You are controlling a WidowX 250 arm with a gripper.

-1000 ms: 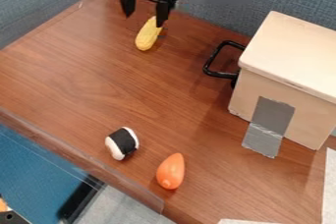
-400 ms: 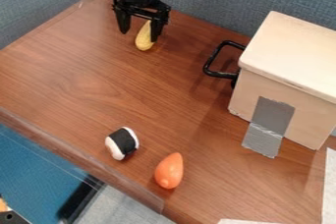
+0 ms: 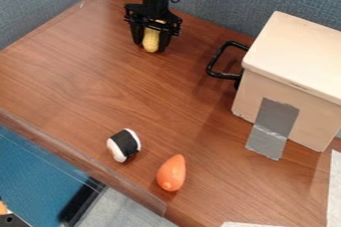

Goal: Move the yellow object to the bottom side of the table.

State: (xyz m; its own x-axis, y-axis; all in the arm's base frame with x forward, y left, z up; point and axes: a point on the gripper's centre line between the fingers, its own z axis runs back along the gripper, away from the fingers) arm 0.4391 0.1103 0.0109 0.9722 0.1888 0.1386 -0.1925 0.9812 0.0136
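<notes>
Find a black 2-finger claw [image 3: 150, 47] in the upper left part of the camera view, pointing down over the far part of a brown wood-grain desk [image 3: 86, 81]. Can see its 2 fingers closed in from either side, pinching 1 yellow, elongated, corn-shaped object [image 3: 151, 42], held roughly in line with them and showing a rounded lower end. Place that object near the desk's far edge, well apart from the bottom side. Cannot tell whether touching the desk or just above it.

Find lower down, left of the middle, a rounded black-and-white toy [image 3: 123, 144], lying tilted on the desk. Look just to its lower right for a smooth orange egg-shaped object [image 3: 172, 173], lying with narrow end up the view.

Note at the right a pale wooden box [image 3: 293, 56] with a black bar handle [image 3: 224, 75] on its left side. See grey tape [image 3: 273, 119] running down its front and onto the desk. Find 2 pieces of white paper near the lower right corner, and a blue-grey fabric partition [image 3: 213, 2] behind the desk.
</notes>
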